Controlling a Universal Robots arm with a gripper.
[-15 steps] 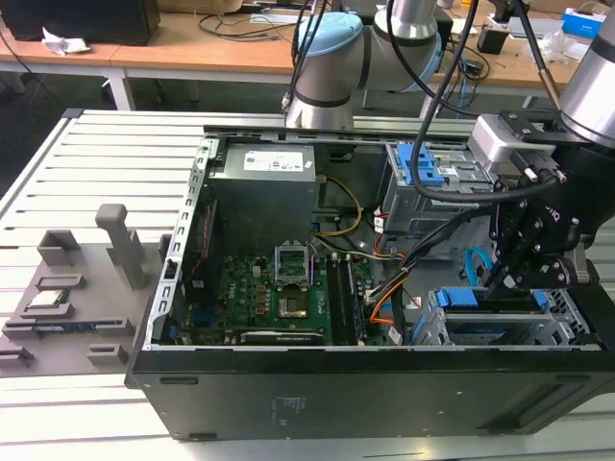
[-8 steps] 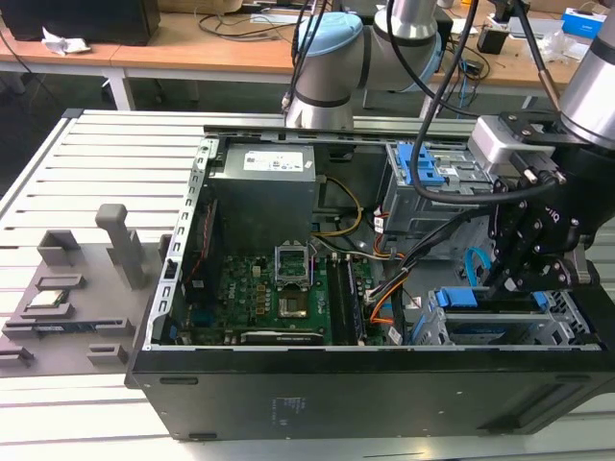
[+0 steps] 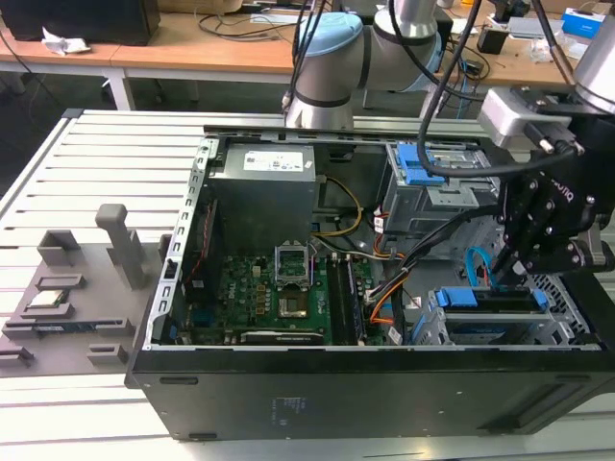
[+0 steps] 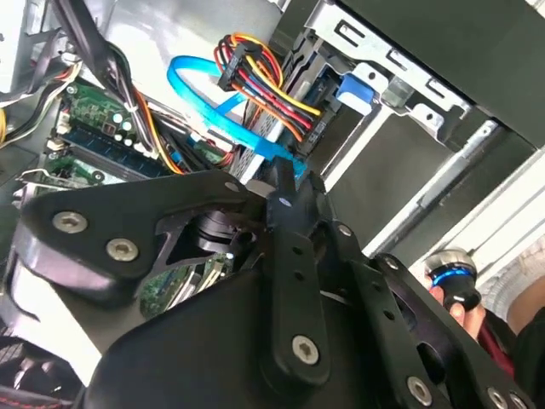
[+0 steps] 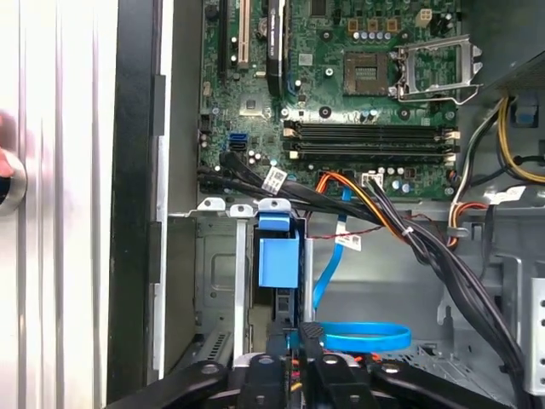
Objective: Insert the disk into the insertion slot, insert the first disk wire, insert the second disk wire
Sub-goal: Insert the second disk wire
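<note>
Gripper (image 3: 512, 271) hangs low over the drive bay at the exterior view's right, fingertips pinched narrow on the second disk wire (image 4: 223, 119), the flat light-blue cable, right at its plug end. In the second wrist view the closed tips (image 4: 285, 183) meet where the blue ribbon ends, with the cable's loop arcing away from them toward the motherboard (image 5: 341, 102). In the first wrist view the same loop (image 5: 366, 335) lies just beside the fingers, flat and sideways. The disk (image 3: 490, 300) already sits in the insertion slot (image 3: 500, 331), blue caddy edge showing, long axis running along the case's front edge. The first disk wire (image 4: 260, 81), the red-orange-black bundle, runs to the disk's back edge just beside the blue cable; whether it is seated I cannot tell. Key relation: the disk's connector edge lies directly beyond the fingertips, so the held plug points at the disk's rear
</note>
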